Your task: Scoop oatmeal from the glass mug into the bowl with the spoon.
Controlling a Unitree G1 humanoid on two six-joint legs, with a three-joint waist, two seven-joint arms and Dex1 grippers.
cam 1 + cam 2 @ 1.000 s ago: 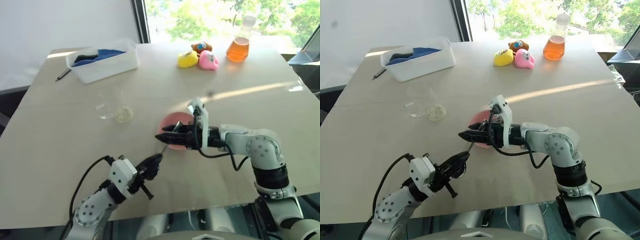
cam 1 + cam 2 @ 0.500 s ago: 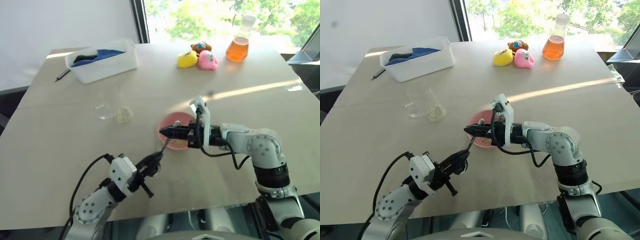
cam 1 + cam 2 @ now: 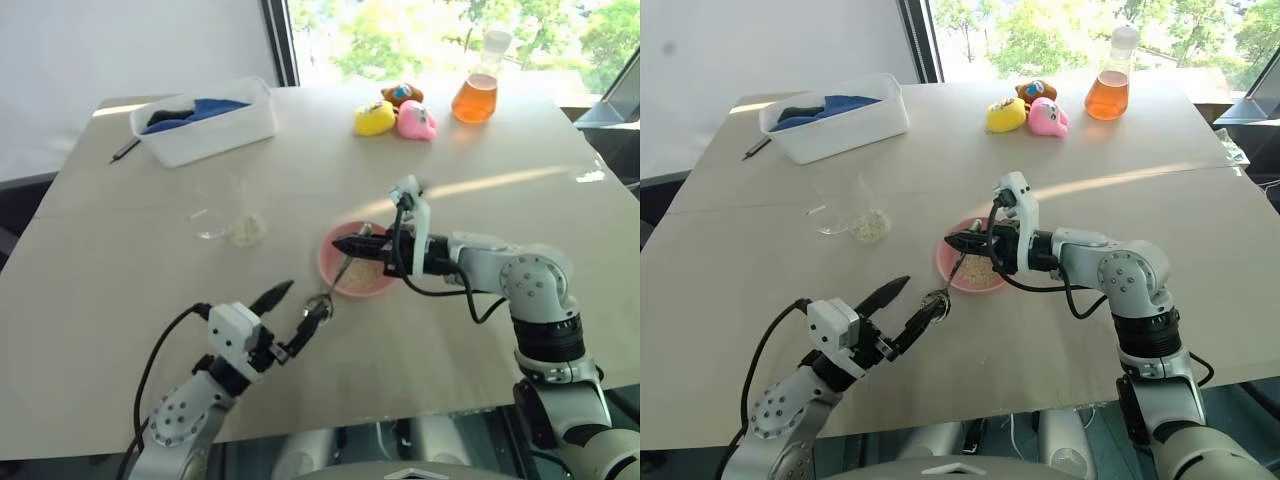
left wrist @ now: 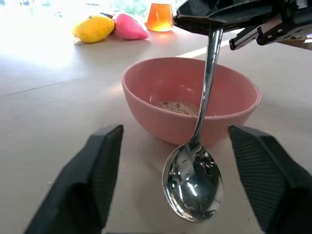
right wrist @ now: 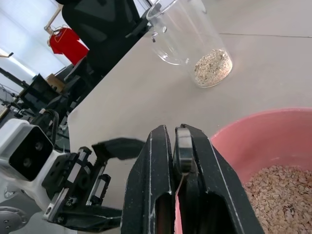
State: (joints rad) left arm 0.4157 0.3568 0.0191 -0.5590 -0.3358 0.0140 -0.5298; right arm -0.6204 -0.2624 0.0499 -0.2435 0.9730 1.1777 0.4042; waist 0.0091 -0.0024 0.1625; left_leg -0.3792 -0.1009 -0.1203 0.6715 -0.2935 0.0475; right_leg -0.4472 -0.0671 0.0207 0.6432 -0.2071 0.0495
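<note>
The pink bowl (image 3: 326, 264) sits mid-table with a layer of oatmeal (image 4: 179, 106) in it. My right gripper (image 3: 341, 243) hovers over the bowl's near-left rim, shut on the top of the spoon's handle. The shiny spoon (image 4: 193, 181) hangs steeply down from it outside the bowl, with its round end low over the table. My left gripper (image 3: 293, 306) is open, and its fingers (image 4: 92, 181) stand on either side of the spoon's end, apart from it. The glass mug (image 3: 218, 212) stands further left, with oatmeal (image 5: 212, 68) at its bottom.
A white tub (image 3: 205, 122) holding blue cloth stands at the back left, with a dark pen (image 3: 126, 150) beside it. Plush toys (image 3: 397, 112) and a flask of orange liquid (image 3: 477, 90) stand at the back. The table's front edge runs just below my left arm.
My right gripper closed on the spoon's handle, then my left gripper opened and let the spoon go. The right gripper has drawn a little to the right over the bowl with the spoon.
</note>
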